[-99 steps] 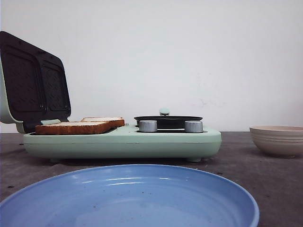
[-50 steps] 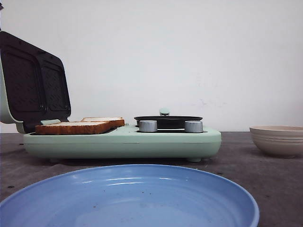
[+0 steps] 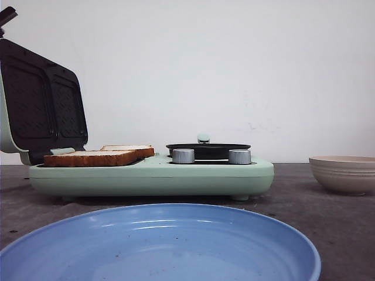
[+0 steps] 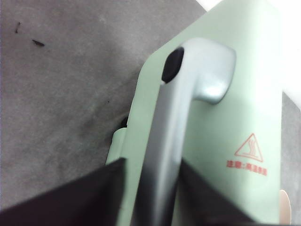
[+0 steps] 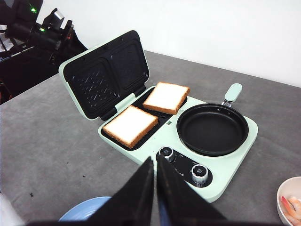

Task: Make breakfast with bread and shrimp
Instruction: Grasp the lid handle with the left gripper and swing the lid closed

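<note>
I see 2 bread slices (image 5: 130,125) (image 5: 166,97) lying side by side on the open sandwich maker's (image 5: 221,162) lower plates. My left fingers (image 4: 70,200) straddle the lid handle (image 4: 188,108); contact unclear. My right fingers (image 5: 136,197) are clenched, empty.

- Sandwich maker (image 5: 225,162): mint green body, black waffle-patterned lid plates.
- Bread (image 5: 130,125): pale faces, golden-brown crusts.
- Frying pan (image 5: 212,129): black.
- Plate (image 3: 158,246): blue.
- Bowl (image 3: 344,174): beige.
- Warning label (image 4: 248,156): red.

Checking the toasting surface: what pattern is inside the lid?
Black waffle grid on the lid, clearest in the right wrist view.
</note>
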You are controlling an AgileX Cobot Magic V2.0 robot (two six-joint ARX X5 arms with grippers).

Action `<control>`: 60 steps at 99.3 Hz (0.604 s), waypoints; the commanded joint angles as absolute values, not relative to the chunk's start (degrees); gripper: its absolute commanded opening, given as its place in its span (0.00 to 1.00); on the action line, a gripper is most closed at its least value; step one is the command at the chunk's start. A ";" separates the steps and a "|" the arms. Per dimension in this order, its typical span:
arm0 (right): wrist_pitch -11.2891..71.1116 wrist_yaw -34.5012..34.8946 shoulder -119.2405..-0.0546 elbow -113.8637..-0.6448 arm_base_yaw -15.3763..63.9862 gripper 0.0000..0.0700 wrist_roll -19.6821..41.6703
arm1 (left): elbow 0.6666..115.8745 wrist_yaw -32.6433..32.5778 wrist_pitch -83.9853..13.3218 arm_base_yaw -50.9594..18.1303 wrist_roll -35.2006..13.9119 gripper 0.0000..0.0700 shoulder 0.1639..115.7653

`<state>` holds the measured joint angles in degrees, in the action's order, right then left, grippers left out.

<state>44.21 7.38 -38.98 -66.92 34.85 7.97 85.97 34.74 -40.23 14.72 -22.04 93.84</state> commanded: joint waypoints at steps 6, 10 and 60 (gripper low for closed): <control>43.33 7.20 -39.13 -68.03 35.33 0.00 8.99 | 87.48 35.48 -39.59 14.28 -22.24 0.00 94.89; 43.35 7.22 -39.16 -68.03 35.33 0.00 9.02 | 87.48 36.12 -39.33 13.91 -22.22 0.00 94.89; 43.27 7.25 -39.20 -68.03 35.33 0.00 9.52 | 87.48 37.45 -31.88 2.00 -23.68 0.00 94.89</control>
<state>43.97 7.40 -38.98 -66.92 34.87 8.47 86.52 35.73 -34.74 4.21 -24.64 93.32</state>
